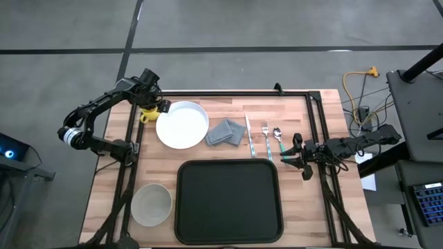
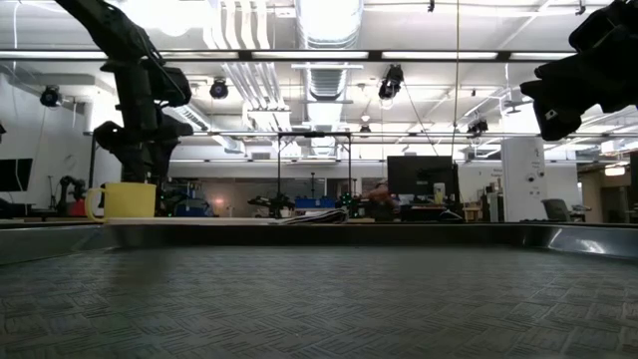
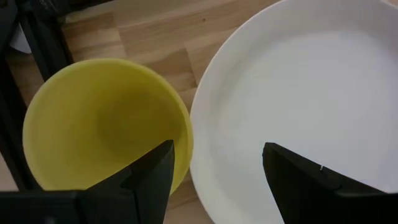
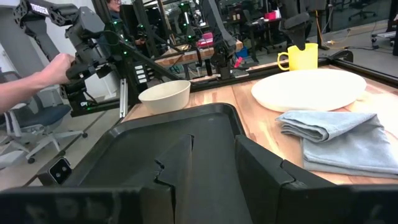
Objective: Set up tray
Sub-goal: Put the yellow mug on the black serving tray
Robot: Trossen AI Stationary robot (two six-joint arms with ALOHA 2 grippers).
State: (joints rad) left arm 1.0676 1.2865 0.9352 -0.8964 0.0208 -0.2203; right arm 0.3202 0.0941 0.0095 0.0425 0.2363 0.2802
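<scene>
High view first: the left gripper [image 1: 160,105] hangs over the table's far left corner, directly above the yellow mug [image 1: 147,114], with the white plate [image 1: 183,125] just beside it. From its wrist, the fingers [image 3: 152,177] stand apart, straddling the spot where the mug's rim [image 3: 106,118] meets the plate's edge [image 3: 298,93], gripping nothing. The right gripper [image 1: 299,158] waits at the table's right edge, jaws parted and empty, pointing toward the tray [image 1: 229,200], which lies flat just ahead of it. Beside this gripper lie the spoon [image 1: 278,140], fork [image 1: 266,138] and knife [image 1: 249,135]; beyond them, a folded grey cloth [image 1: 226,132]. A pale bowl [image 1: 151,205] sits past the tray's far side.
</scene>
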